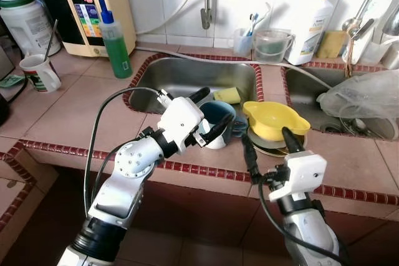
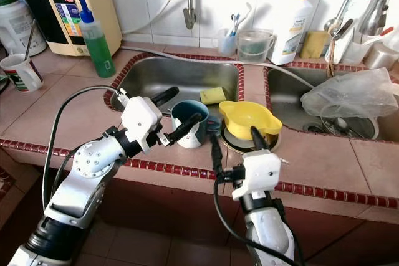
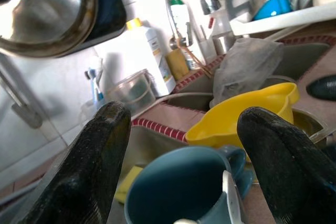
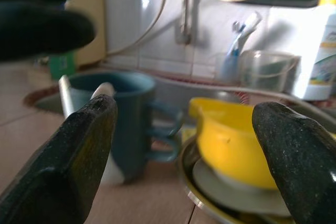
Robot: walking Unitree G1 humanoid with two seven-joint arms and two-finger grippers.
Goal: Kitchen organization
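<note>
The blue mug (image 1: 215, 123) stands upright on the tiled surface (image 1: 87, 104) at the sink's front edge, below the left tool (image 1: 209, 113), whose fingers gape wide above its rim without closing on it. The right tool (image 1: 268, 144), also wide open and empty, sits at about 4 o'clock from the mug, just below the yellow bowl (image 1: 271, 119), so the left arm is nearer. Writing on the beige appliance (image 1: 93, 7), apart from the name Leveluk, is too small to read.
</note>
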